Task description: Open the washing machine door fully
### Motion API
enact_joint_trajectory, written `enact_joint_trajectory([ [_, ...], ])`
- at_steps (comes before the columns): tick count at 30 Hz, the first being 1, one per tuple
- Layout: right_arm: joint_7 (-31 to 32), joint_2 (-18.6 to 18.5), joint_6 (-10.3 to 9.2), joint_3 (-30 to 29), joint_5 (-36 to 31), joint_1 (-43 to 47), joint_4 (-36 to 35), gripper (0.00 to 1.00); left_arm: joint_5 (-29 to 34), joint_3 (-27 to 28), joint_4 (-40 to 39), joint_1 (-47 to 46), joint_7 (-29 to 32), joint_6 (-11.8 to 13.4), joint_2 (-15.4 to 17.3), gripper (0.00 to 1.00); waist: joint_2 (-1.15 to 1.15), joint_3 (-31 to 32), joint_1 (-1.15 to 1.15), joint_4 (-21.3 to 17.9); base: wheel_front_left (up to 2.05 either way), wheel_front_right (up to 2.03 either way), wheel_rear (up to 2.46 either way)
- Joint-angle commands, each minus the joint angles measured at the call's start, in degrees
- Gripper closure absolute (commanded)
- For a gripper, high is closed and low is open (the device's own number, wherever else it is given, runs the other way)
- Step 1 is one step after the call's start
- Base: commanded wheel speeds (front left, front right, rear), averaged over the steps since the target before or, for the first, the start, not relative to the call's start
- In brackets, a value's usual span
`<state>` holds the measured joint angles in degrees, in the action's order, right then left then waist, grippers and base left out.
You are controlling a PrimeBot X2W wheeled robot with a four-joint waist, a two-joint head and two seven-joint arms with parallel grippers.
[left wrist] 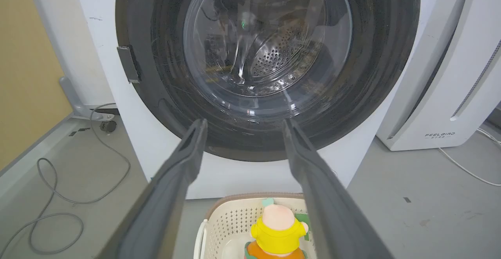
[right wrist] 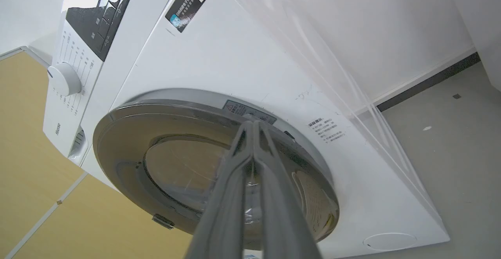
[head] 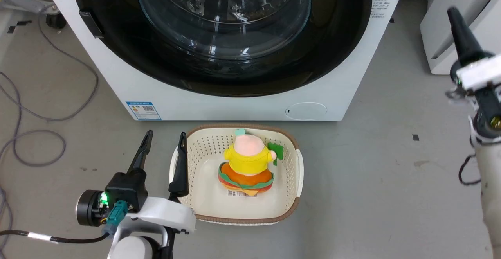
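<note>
You're facing a white front-loader washer point(head: 219, 104), upright. Its door point(head: 336, 55), a glossy black disc with a bulging clear glass centre, nearly machine-wide, sits shut against the front. Steel drum point(left wrist: 274, 55) shows through the glass. Blue sticker point(head: 143, 110) low left, round cap point(head: 306, 110) low right.

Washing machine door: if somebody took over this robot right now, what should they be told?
The left gripper is open and empty, low beside the basket.
The right gripper is shut and empty, raised to the right of the washing machine.
The washing machine door looks closed; neither gripper touches it.
Done: nothing yet. Left: grip the door and swing it fully open.
</note>
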<state>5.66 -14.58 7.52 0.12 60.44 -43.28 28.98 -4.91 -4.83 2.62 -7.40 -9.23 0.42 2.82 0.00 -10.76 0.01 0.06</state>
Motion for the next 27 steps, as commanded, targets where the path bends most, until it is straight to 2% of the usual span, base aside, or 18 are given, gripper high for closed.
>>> enact_joint_trajectory([
  [1,0.3,-0.6,-0.01,0.2,1.5,-2.0,0.8,1.00,-0.3,-0.2,0.0,-1.3,-0.6,0.3,0.0,0.00,0.00,-0.2,0.00,0.0,0.00,0.00,0.00],
  [14,6.5,-3.3,-0.02,4.7,8.7,-17.1,11.4,1.00,-1.1,-1.0,-0.1,-3.7,-2.1,0.5,0.1,0.00,0.00,-3.8,0.00,0.4,0.00,0.00,0.00],
  [27,19.3,-5.0,-0.02,12.8,13.1,-32.2,20.5,1.00,-2.0,-1.8,-0.5,-6.3,-3.7,0.9,0.1,0.00,0.00,-8.1,0.00,0.8,0.00,0.00,0.00],
])
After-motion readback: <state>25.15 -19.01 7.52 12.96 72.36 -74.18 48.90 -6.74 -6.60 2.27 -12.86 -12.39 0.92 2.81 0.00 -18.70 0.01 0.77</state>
